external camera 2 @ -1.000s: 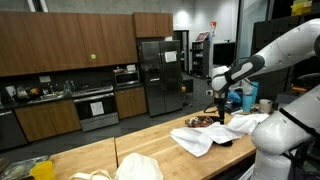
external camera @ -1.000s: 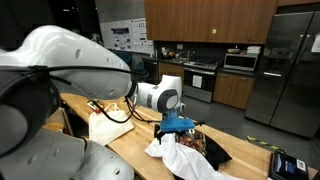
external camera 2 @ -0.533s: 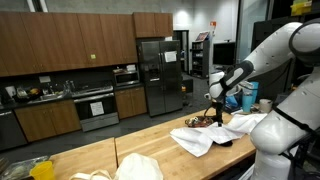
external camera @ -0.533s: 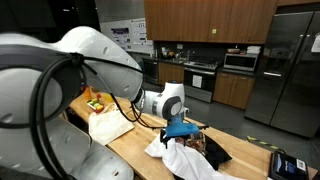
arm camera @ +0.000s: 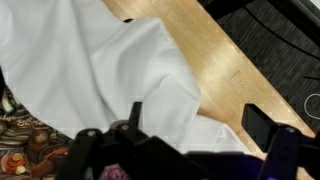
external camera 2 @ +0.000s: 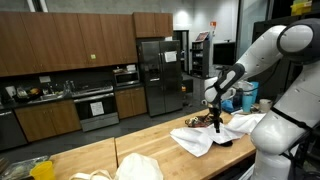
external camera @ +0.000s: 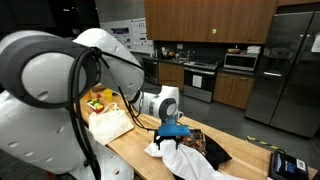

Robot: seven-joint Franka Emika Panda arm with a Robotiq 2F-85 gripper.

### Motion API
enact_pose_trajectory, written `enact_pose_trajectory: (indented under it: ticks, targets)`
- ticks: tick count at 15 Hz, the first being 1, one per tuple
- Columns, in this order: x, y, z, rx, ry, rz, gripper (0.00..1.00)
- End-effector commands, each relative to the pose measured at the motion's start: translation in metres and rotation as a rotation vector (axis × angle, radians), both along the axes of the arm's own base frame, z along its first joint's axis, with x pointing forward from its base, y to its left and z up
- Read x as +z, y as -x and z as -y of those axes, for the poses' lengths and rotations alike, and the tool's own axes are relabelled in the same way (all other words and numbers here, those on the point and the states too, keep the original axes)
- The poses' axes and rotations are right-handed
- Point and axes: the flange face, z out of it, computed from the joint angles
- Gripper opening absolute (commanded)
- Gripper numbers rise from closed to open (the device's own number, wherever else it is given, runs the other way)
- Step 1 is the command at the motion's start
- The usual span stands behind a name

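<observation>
White cloth (arm camera: 110, 70) is lying rumpled on the wooden counter (arm camera: 235, 65), towards one end of it. One side is meeting a dark patterned item (arm camera: 22, 140), and I cannot tell which of the two is lying on top there. I am hovering the gripper (external camera 2: 217, 126) just above the cloth, jaws standing as wide as they go and gripping nothing.

My worry is the fabric itself. If I am coming down on a flat stretch, the fingers may be skating over it or pressing on bare wood. If I am catching only the top layer, the heap may be unfolding and trailing. Any drag could be tugging the patterned item along, since the two are touching.

Being soft, the cloth is pointing nowhere definite. In both exterior views its longer spread seems to be running along the counter's length, and in the wrist view its fold edge is slanting from top centre to lower right
</observation>
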Motion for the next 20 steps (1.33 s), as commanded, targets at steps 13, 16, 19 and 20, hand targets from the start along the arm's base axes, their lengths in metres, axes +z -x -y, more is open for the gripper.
enact_pose_trajectory:
  ticks: [13,16,19,20]
  targets:
    - [-0.048,-0.056,-0.061,-0.03,0.065,0.348,0.61]
    - [-0.053,-0.055,-0.075,-0.097,0.087,0.347,0.38]
    - [-0.049,-0.05,-0.086,-0.189,0.128,0.325,0.12]
    - [-0.048,-0.048,-0.092,-0.207,0.138,0.305,0.06]
